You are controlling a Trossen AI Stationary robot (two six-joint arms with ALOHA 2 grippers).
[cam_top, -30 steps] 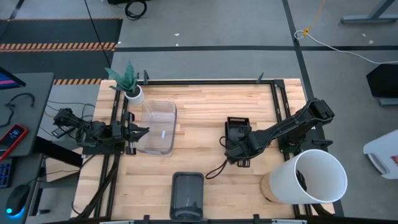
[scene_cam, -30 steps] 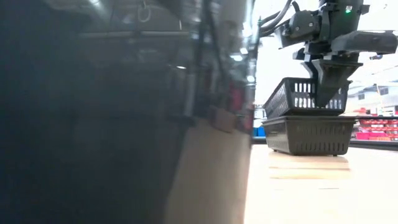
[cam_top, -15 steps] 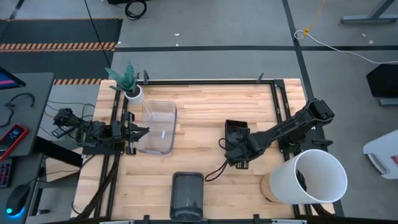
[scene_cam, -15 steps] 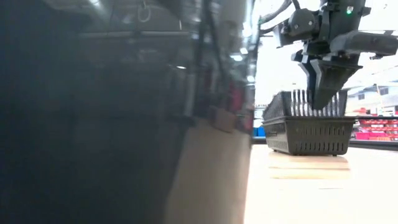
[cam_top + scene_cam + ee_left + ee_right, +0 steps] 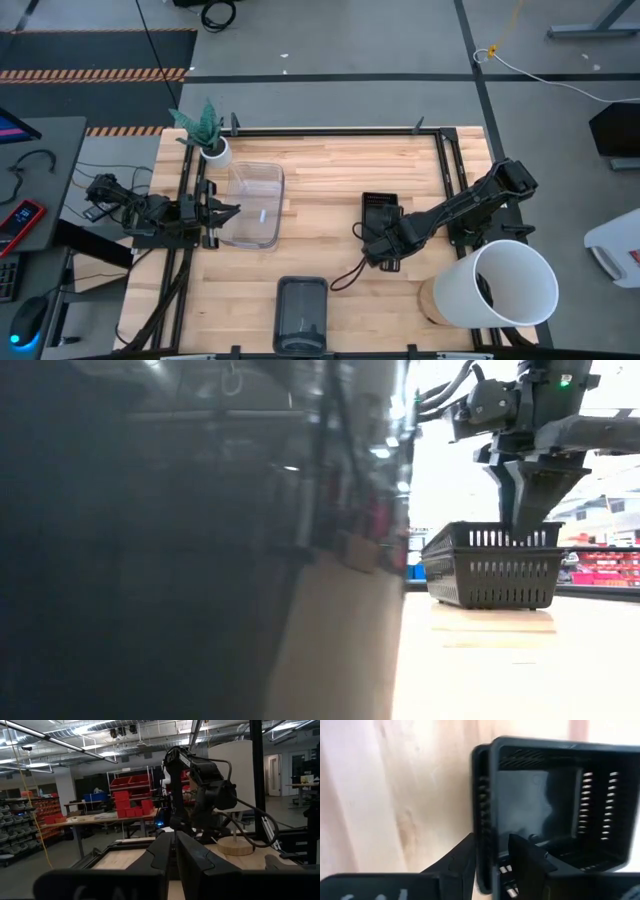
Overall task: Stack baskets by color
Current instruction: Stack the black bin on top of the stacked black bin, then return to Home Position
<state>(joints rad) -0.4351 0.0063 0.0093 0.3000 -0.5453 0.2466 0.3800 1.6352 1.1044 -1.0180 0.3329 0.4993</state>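
Black slotted basket (image 5: pixel 492 564) — right claw (image 5: pixel 527 520) straddling rim, pointing down

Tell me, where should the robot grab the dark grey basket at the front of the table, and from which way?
Probably by one long side wall of the dark grey basket, coming straight down from above. It sits flat with its open top facing up, so one finger could slip inside and one outside the rim, as the right gripper does on the black slotted basket. Its rounded corners look harder to pinch.
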